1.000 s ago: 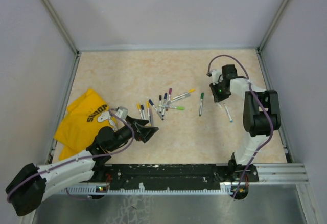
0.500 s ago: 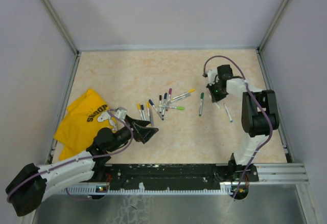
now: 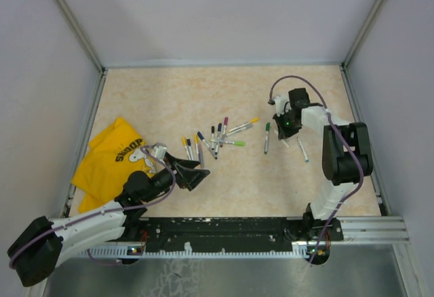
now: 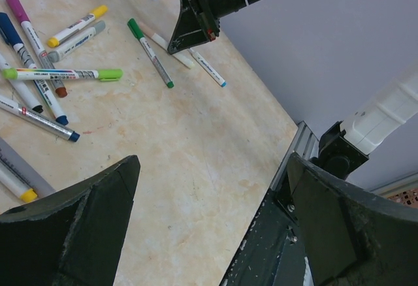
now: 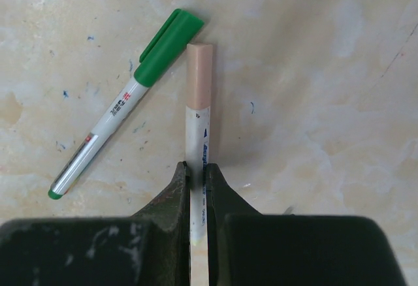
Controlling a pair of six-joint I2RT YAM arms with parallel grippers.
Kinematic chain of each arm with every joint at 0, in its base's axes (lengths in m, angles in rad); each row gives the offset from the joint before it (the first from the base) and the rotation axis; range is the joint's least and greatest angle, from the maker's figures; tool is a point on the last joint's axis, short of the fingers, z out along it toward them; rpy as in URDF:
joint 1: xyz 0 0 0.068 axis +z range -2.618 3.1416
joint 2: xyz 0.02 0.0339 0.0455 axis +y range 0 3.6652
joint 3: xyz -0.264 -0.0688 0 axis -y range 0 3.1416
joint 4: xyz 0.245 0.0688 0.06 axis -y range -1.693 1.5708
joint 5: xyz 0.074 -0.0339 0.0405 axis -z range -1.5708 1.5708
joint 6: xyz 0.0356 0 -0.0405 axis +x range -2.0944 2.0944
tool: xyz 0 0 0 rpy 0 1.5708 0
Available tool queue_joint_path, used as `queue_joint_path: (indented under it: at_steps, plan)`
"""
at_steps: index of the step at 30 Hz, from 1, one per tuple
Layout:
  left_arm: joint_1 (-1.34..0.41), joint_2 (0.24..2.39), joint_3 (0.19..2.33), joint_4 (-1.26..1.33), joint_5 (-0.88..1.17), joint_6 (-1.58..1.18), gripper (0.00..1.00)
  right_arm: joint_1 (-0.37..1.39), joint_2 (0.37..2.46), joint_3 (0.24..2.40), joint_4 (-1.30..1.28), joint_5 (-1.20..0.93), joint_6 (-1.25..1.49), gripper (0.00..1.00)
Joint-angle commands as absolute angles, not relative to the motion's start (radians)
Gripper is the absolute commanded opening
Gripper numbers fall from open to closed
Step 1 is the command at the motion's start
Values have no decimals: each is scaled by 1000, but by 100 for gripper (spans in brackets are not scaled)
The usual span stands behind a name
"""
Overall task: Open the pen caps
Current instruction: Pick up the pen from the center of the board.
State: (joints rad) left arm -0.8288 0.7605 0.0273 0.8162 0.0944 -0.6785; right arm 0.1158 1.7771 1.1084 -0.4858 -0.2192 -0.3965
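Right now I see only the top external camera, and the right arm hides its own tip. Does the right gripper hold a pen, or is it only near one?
Observer: It holds one. In the right wrist view the right gripper is shut on the white barrel of a peach-capped pen.
Operator: Is the cap on that pen?
Observer: Yes. The peach cap sits on the end that points away from the gripper.
Operator: And the left gripper, is it busy?
Observer: No. In the left wrist view the left gripper is wide open and holds nothing.
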Motion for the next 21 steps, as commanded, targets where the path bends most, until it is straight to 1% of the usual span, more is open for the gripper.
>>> queue_joint_path:
  at_steps: [1, 9, 12, 21]
  plan:
    - [-827, 767, 6, 890, 102, -696, 99, 128, 1683, 1098, -480, -271, -388, 0]
    - [-827, 786, 3, 914, 108, -702, 99, 127, 1660, 1085, -479, -316, -387, 0]
    - [-827, 788, 2, 918, 104, -703, 99, 127, 1619, 1082, -481, -338, -385, 0]
    - [-827, 812, -1, 943, 99, -709, 100, 127, 1589, 1072, -485, -457, -382, 0]
